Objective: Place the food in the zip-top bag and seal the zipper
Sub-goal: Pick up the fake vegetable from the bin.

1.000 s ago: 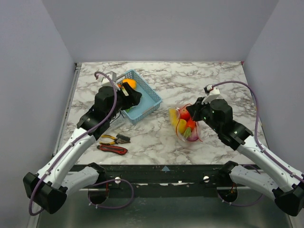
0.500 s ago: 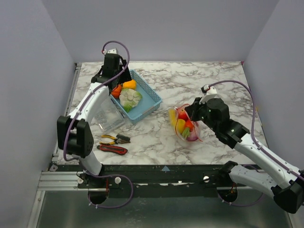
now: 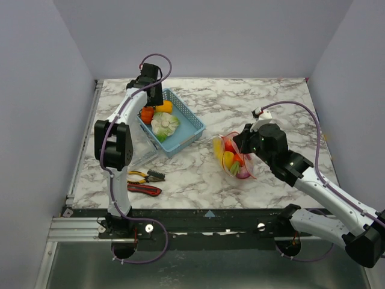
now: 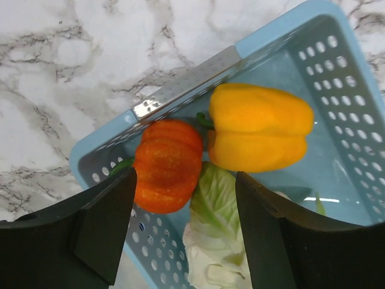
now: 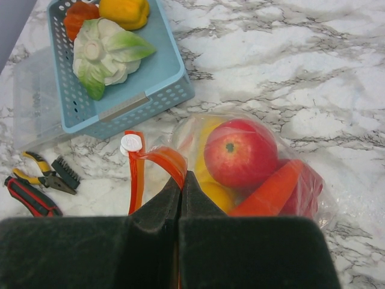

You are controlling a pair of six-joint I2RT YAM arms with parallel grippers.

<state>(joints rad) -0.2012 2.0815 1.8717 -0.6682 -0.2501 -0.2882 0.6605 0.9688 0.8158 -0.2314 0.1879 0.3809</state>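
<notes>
My right fingers (image 5: 156,211) are pinched together on the orange-red zipper strip (image 5: 136,174). I judge that props open the clear crinkly zip-top bag (image 5: 325,211), which lies on the table with a red toy apple (image 5: 239,153) inside. My left fingers (image 4: 102,235) hang apart over the blue lattice basket (image 4: 355,150), straddling the orange toy pumpkin (image 4: 167,165), probably the next pick.

One blue basket (image 3: 191,119) holds three foods: one pumpkin (image 4: 167,173), one yellow pepper (image 4: 258,127), one cabbage (image 5: 105,57). One zip-top bag (image 5: 337,208); inside, one red apple (image 5: 239,153) and several other foods can be seen. Two tools: pliers (image 3: 144,176), red-handled tool (image 3: 142,189).
</notes>
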